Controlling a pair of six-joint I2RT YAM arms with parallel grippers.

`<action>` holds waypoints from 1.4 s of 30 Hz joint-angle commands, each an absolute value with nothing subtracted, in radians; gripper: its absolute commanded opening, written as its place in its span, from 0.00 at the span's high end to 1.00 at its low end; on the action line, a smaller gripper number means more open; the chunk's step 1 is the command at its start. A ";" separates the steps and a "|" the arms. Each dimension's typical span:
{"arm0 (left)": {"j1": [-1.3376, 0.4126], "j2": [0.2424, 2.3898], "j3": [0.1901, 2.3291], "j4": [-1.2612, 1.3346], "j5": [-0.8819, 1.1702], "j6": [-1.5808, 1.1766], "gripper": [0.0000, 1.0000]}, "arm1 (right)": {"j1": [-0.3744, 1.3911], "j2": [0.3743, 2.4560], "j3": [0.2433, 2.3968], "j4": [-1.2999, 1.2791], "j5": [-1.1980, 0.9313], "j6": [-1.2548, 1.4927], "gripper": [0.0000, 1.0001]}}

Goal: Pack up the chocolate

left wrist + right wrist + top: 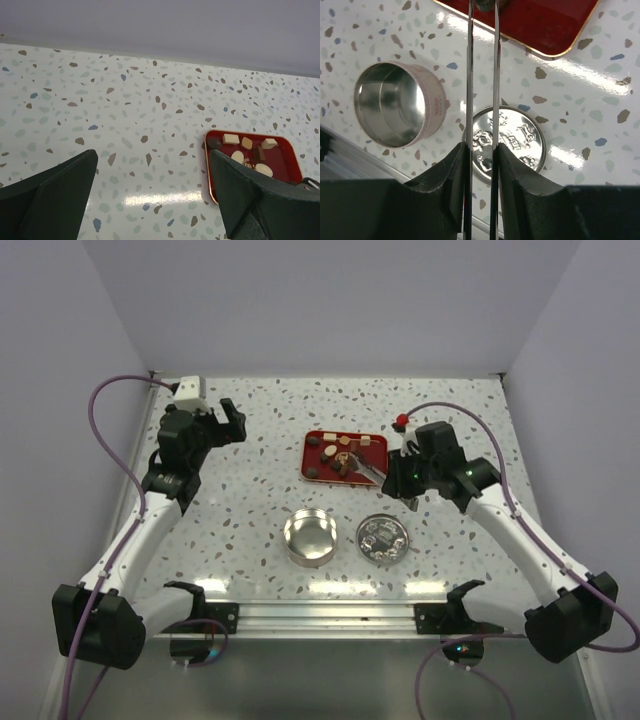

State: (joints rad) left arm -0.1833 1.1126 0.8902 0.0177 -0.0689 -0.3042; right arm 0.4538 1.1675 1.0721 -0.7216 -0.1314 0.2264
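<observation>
— Chocolate?
— In the tray, straight ahead of the right gripper, at the tips of the tweezers.
— Grip?
— Clamped on the tweezers, blades pointing at the tray. Pinching chocolate or not: cannot tell.
— Left gripper?
— Wide open, empty, well left of the tray. Right far nearer.
— Next?
— Probably let go of the tweezers over the tray.

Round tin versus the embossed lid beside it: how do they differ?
The tin is deep, open-topped and empty; the lid is flat. The tin's inside is smooth; the lid carries raised embossing. The tin lies to the left, the lid to the right. Both are round, shiny metal.
</observation>
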 commanded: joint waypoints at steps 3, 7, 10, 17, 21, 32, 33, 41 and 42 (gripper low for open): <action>-0.178 1.111 0.903 0.031 -0.087 -0.308 0.00 | 0.466 1.098 1.095 -0.749 -0.343 0.192 0.74; -0.178 1.114 0.903 0.029 -0.094 -0.307 0.00 | 0.472 1.060 1.074 -0.761 -0.429 0.178 0.74; -0.178 1.118 0.904 0.029 -0.095 -0.308 0.00 | 0.476 1.028 1.062 -0.761 -0.517 0.173 0.74; -0.178 1.124 0.904 0.026 -0.103 -0.305 0.00 | 0.503 0.991 1.051 -0.810 -0.600 0.140 0.74; -0.178 1.124 0.907 0.026 -0.103 -0.307 0.00 | 0.538 1.003 1.028 -0.841 -0.600 0.124 0.74; -0.178 1.124 0.910 0.023 -0.101 -0.304 0.00 | 0.598 1.046 1.035 -0.922 -0.558 0.080 0.73; -0.178 1.126 0.908 0.023 -0.101 -0.307 0.00 | 0.597 1.049 1.040 -0.931 -0.552 0.075 0.72; -0.176 1.132 0.908 0.025 -0.098 -0.307 0.00 | 0.597 1.063 1.045 -0.919 -0.538 0.074 0.65; -0.178 1.132 0.908 0.025 -0.098 -0.305 0.00 | 0.597 1.065 1.043 -0.914 -0.545 0.078 0.65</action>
State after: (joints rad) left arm -0.1833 1.1309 0.8902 0.0170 -0.0906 -0.3042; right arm 0.5911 1.0603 1.0191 -0.9253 -0.5404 0.0853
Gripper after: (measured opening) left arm 0.997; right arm 0.353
